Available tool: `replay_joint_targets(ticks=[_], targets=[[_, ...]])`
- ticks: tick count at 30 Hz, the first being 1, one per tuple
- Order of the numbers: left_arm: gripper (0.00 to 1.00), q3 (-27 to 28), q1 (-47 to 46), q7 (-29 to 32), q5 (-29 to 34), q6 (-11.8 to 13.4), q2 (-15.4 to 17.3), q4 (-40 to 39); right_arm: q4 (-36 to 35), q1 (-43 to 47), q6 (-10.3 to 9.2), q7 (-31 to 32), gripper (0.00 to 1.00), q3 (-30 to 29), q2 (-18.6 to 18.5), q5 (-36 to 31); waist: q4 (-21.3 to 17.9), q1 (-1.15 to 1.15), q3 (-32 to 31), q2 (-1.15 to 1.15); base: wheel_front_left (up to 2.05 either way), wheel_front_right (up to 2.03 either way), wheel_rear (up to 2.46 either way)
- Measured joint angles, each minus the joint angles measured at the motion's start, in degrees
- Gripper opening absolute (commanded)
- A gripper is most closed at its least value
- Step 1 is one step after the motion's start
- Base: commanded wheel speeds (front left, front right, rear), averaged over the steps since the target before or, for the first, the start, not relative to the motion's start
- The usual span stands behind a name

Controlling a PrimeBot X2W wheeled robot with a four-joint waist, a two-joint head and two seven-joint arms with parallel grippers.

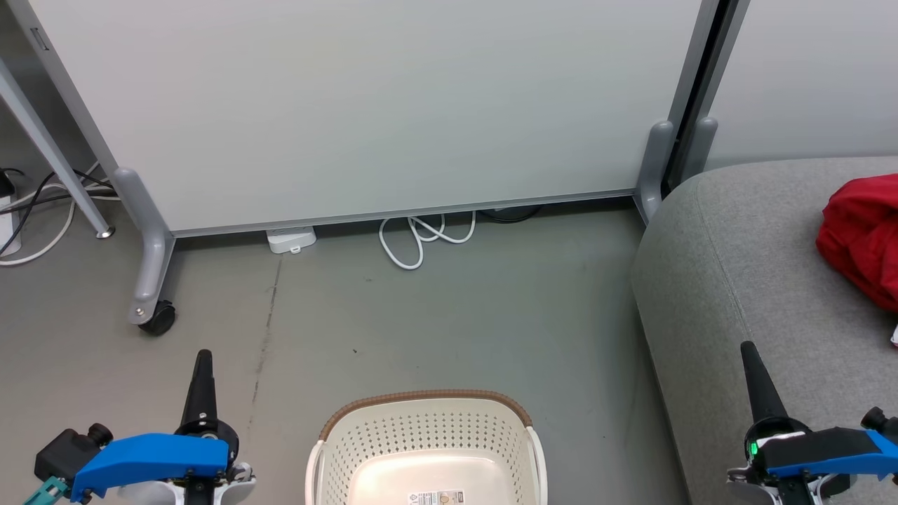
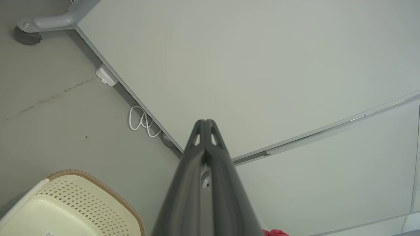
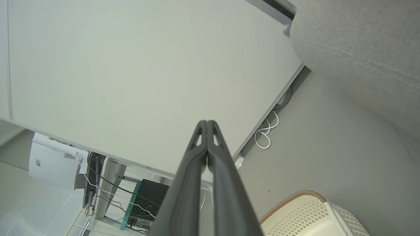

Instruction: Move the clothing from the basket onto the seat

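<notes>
The cream basket (image 1: 425,428) with a brown rim stands on the floor at the bottom middle; its bare inside bottom shows a label. Red clothing (image 1: 861,235) lies bunched on the grey seat (image 1: 744,280) at the right edge. My left gripper (image 1: 203,358) points up to the left of the basket, shut with nothing in it. My right gripper (image 1: 748,348) points up over the seat's left side, also shut on nothing. The wrist views show each pair of fingers (image 2: 205,123) (image 3: 207,123) pressed together, with the basket (image 2: 78,203) (image 3: 305,213) low in each and the seat (image 3: 361,49) at upper right in the right one.
A white partition panel (image 1: 365,105) on grey wheeled feet (image 1: 151,280) stands across the back. White cable loops (image 1: 421,238) and a small white adapter (image 1: 291,240) lie at its base. More cables (image 1: 35,210) trail at the left. Grey floor lies between basket and panel.
</notes>
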Motion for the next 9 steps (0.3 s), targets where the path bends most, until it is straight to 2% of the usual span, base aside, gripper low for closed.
replay_joint_targets(ticks=[9], targets=[[0.0, 0.7, -0.3, 1.3, -5.2, -0.2, 0.0, -0.3, 0.0, -0.6, 0.0, 1.4, 0.0, -0.2, 0.0, 5.1, -0.3, -0.01, 0.1, 0.0, 0.0, 0.0, 0.0]])
